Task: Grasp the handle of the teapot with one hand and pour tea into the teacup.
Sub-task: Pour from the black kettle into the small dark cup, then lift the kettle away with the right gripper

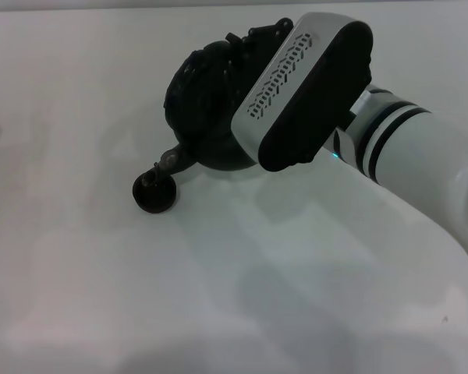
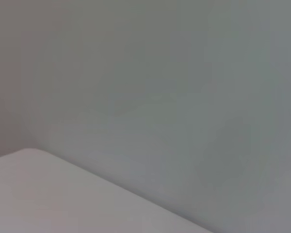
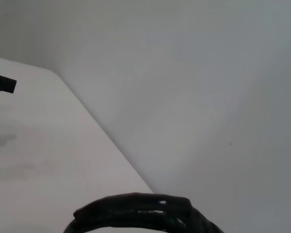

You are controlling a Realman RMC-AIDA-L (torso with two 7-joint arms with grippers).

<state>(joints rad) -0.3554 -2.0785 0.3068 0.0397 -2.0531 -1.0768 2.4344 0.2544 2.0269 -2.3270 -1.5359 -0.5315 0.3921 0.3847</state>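
My right gripper [image 1: 246, 58] over teapot [image 1: 203, 101] at handle [image 3: 136, 213]; fingers closed on it. Teapot tilted, spout [image 1: 171, 160] down over teacup [image 1: 154, 192] on white table [image 1: 101, 296]. Left gripper out of sight.

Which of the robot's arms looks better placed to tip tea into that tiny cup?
The right. Its arm reaches over the teapot, whose spout already hangs just above the teacup. The left arm does not appear in the head view, and its wrist camera shows only bare surface.
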